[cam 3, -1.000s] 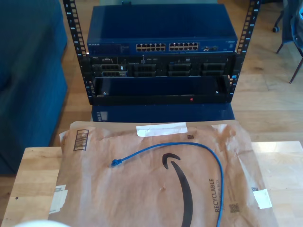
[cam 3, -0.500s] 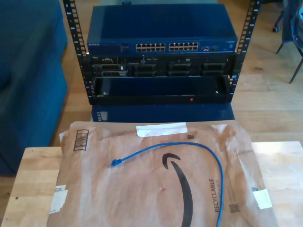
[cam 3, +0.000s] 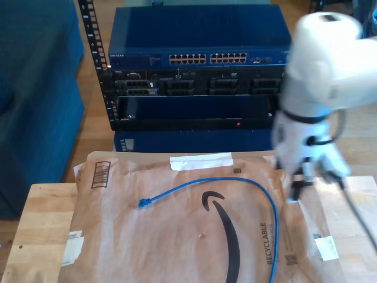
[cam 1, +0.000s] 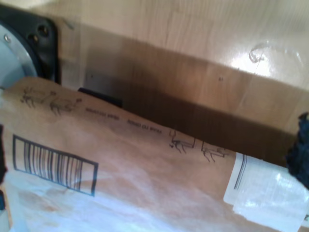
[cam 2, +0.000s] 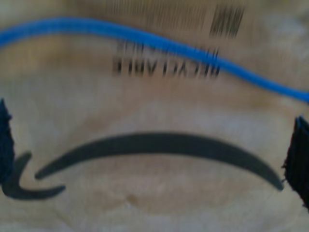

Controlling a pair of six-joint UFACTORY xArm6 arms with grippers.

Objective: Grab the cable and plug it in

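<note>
The bright-blue cable lies in an arc on a brown paper mailer, with its plug toward the exterior view's left. My second gripper hangs on a white arm over the mailer's edge at the exterior view's right, just beside the cable's bend. In the second wrist view the cable runs across the paper beyond my second gripper, which is open with dark fingertips at both edges. My first gripper looks open over the mailer's barcode edge, holding nothing.
A rack behind the table holds a blue network switch with rows of ports and darker units below. The wooden table shows at the exterior view's left. A black and silver arm base stands by the mailer.
A white arm has swung in from the exterior view's right and now hangs over the mailer's edge. The cable lies where it was.
</note>
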